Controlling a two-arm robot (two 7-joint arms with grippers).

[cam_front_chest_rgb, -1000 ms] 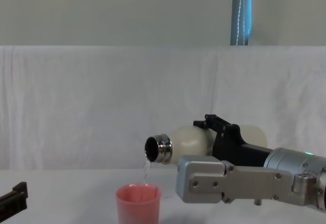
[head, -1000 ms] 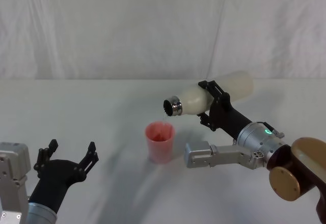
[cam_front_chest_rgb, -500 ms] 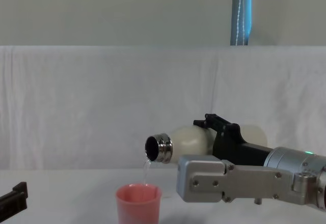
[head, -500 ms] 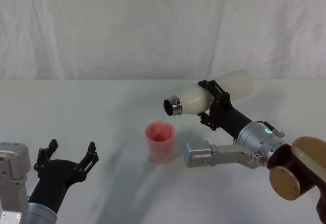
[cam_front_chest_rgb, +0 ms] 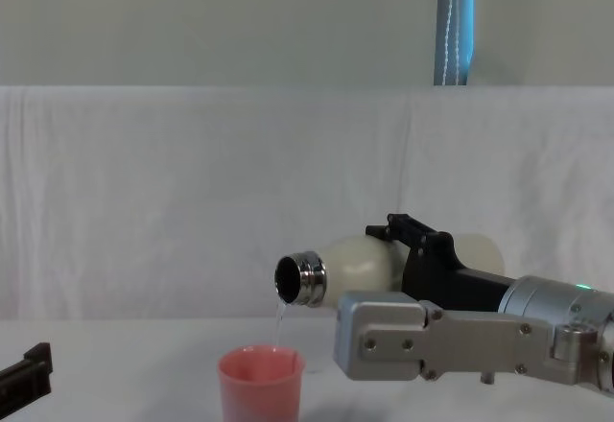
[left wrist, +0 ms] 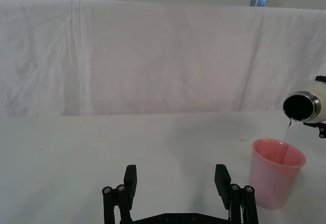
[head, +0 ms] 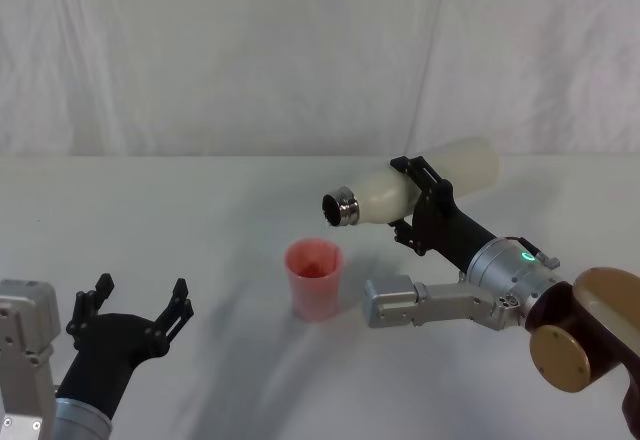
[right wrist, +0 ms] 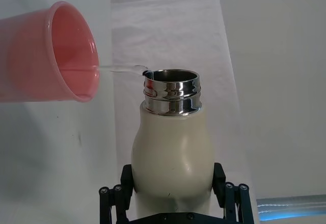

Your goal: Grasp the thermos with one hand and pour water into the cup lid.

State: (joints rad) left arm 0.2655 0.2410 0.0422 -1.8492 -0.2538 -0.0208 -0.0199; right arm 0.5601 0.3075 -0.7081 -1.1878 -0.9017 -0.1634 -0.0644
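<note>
The right gripper clamps the thermos around its body, holding it nearly level above the table, steel neck tipped over the cup lid. A thin stream of water falls into the pink cup. The left gripper rests low, fingers spread, holding nothing.

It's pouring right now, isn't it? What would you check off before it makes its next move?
1. Right gripper clamped around the thermos: ok.
2. Steel neck above the cup lid: ok.
3. Thin stream of water landing inside the cup: ok.
4. Cup lid upright on the table: ok.
5. Water level in the cup: cannot tell.
6. Left gripper open and off to the side, apart from the cup: ok.
</note>
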